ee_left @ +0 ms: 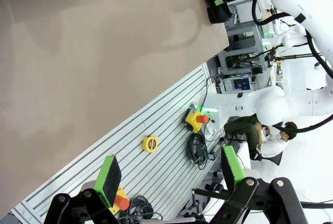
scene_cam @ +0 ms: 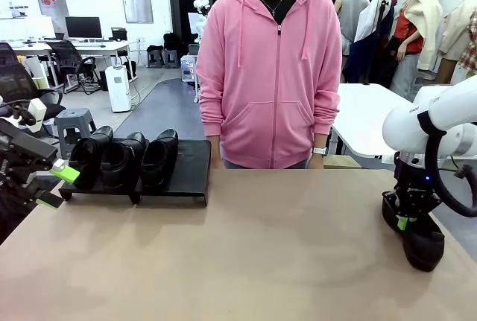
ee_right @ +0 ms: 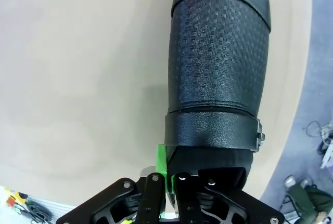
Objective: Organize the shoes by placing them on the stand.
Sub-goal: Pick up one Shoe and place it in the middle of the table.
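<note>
The last loose shoe (scene_cam: 422, 240) is lying at the right end of the worktop (scene_cam: 246, 254), close to its right edge and well apart from the stand (scene_cam: 182, 172), which is sitting at the far left of the worktop to the left of the person in the pink hoodie (scene_cam: 270, 68). Three shoes (scene_cam: 127, 159) are already sitting side by side on the stand, toes pointing away from the robot, filling its left part and leaving a bare stretch of platform at its right end. The right gripper (scene_cam: 403, 221) is sitting directly on the loose shoe: in the right wrist view the shoe (ee_right: 218, 68) is running straight away from the jaws, long axis in line with the fingers and toe farthest off, and the jaws are pinching together on the left wall of the shoe's collar (ee_right: 179, 154), one green pad (ee_right: 161, 160) pressing the outside of the leather. So the right arm is the one at this shoe, and the carry ahead looks to be a long one, leftwards across the worktop to that bare stretch. The left gripper (scene_cam: 57, 185) is hanging just in front of the stand's left end, jaws spread wide and gripping nothing; its own view is looking past its green pads (ee_left: 110, 178) at the worktop's near edge.
</note>
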You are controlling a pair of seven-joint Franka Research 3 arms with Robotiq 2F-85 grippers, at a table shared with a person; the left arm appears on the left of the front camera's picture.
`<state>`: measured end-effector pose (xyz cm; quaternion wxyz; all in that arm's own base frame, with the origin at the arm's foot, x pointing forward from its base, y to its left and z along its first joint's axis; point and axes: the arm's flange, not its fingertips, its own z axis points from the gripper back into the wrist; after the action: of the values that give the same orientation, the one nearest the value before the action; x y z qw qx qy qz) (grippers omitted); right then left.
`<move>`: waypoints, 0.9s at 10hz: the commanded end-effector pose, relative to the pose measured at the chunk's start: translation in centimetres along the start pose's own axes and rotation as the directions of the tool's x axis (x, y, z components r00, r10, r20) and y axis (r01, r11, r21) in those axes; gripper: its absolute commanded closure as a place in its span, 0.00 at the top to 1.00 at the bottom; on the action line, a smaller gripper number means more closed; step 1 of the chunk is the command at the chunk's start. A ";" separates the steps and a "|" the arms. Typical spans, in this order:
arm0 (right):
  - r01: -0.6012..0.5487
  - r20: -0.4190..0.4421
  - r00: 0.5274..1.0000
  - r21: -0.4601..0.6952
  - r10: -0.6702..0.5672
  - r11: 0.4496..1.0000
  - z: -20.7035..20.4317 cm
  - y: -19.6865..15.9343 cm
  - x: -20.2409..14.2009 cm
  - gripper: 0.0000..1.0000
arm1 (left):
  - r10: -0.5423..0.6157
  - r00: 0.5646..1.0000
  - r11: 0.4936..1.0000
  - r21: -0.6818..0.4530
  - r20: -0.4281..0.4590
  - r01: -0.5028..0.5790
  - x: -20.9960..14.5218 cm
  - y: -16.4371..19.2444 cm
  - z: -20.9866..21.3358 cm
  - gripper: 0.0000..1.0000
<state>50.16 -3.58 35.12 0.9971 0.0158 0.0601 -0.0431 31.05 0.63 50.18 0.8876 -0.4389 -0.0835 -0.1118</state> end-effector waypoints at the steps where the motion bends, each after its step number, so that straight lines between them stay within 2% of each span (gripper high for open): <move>1: 0.014 0.041 0.999 -0.016 -0.013 1.000 0.6 0.1 -0.2 0.00 | -0.021 1.000 0.999 -0.025 0.011 0.022 0.1 0.0 0.1 1.00; 3: 0.037 0.103 0.994 -0.014 -0.035 0.999 2.6 -0.5 -1.9 0.00 | -0.021 1.000 0.999 -0.025 0.011 0.022 0.1 0.0 0.1 1.00; 4: 0.065 0.173 0.983 -0.016 -0.061 0.998 5.3 -0.6 -4.2 0.00 | -0.021 1.000 0.999 -0.025 0.011 0.022 0.1 0.0 0.1 1.00; 5: 0.073 0.258 0.964 -0.001 -0.070 0.997 8.9 0.0 -8.4 0.00 | -0.021 1.000 0.999 -0.025 0.011 0.022 0.1 0.0 0.1 1.00; 6: 0.008 0.308 0.951 0.021 -0.014 1.000 11.1 0.8 -12.4 0.00 | -0.021 1.000 0.999 -0.025 0.011 0.022 0.1 0.0 0.1 1.00; 7: -0.007 0.402 0.916 0.037 -0.008 0.999 12.1 1.6 -15.4 0.00 | -0.021 1.000 0.999 -0.025 0.011 0.022 0.1 0.0 0.1 1.00; 9: 0.013 0.501 0.864 0.090 -0.057 0.996 11.2 0.9 -16.8 0.00 | -0.021 1.000 0.999 -0.025 0.011 0.022 0.1 0.0 0.1 1.00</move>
<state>35.08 -1.71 50.14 0.9845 0.0305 -0.1649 -0.0509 31.09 0.65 50.25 0.8876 -0.4388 -0.0841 -0.1120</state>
